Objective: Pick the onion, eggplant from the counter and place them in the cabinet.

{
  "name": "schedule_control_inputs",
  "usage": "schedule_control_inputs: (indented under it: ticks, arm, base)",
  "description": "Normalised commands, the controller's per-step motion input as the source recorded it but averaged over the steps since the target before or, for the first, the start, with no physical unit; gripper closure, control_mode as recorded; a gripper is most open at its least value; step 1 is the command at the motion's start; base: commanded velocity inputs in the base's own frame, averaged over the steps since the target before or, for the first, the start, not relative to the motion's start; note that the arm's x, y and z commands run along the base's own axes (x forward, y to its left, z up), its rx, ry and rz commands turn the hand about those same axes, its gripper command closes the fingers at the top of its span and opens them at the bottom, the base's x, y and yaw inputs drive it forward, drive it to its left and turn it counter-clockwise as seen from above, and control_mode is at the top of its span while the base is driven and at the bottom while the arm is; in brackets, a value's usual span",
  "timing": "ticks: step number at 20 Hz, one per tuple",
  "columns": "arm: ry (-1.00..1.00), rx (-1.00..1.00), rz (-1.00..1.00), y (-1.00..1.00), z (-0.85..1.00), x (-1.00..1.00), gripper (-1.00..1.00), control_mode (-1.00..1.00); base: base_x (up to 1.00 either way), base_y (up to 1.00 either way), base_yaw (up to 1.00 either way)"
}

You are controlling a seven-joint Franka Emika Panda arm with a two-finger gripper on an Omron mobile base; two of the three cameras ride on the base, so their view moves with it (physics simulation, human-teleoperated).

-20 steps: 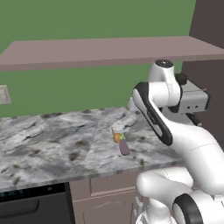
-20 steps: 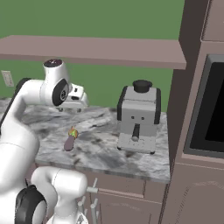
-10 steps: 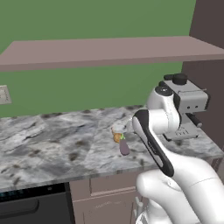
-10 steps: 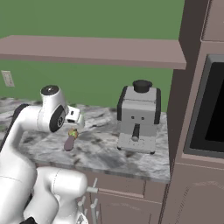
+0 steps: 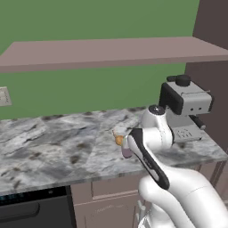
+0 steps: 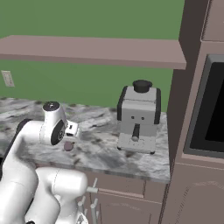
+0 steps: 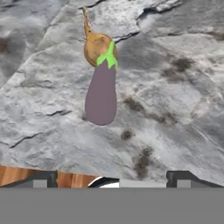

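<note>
In the hand view the purple eggplant [image 7: 101, 94] lies on the marbled counter [image 7: 175, 109], its green cap touching the orange-brown onion [image 7: 98, 46] just beyond it. My gripper [image 7: 113, 180] is open above the counter's front edge, short of the eggplant, its two dark fingertips [image 7: 39, 179] wide apart with nothing between them. From the left base view the onion [image 5: 118, 140] and the eggplant [image 5: 127, 152] peek out beside my bent arm. The right base view shows the eggplant [image 6: 68, 146] below the hand. The cabinet [image 5: 111, 51] is a long mauve slab on the green wall.
A grey coffee machine [image 6: 139, 116] stands on the counter [image 6: 100, 151] to the right of the vegetables. A tall dark brown unit with a black oven window [image 6: 214, 109] rises at the far right. A wall outlet [image 5: 4, 95] sits at the left.
The arm has folded down from near shelf height to just above the counter's front edge. The hand now hangs low by the eggplant and onion. The vegetables have not moved.
</note>
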Motion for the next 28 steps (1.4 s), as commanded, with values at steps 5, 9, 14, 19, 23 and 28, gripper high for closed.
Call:
schedule_control_inputs:
  ticks: [5,9,14,19,23,28]
  arm:
    - [0.1,0.05,0.0,0.13,-0.49,0.31,-1.0,-1.0]
    - [0.09,0.07,0.0,0.1,-0.43,0.56,-1.0,-1.0]
    - [0.04,0.03,0.0,0.15,-0.45,0.53,-1.0,-1.0]
    - [0.0,0.0,0.0,0.15,-0.66,0.36,-1.0,-1.0]
    - [0.0,0.0,0.0,0.11,-0.6,0.29,1.0,-1.0]
    - [0.0,-0.02,0.0,0.01,-0.23,-0.01,1.0,-1.0]
  base:
    - [0.0,0.0,0.0]
    - [0.0,0.0,0.0]
    - [0.0,0.0,0.0]
    - [0.0,0.0,0.0]
    - [0.0,0.0,0.0]
    - [0.0,0.0,0.0]
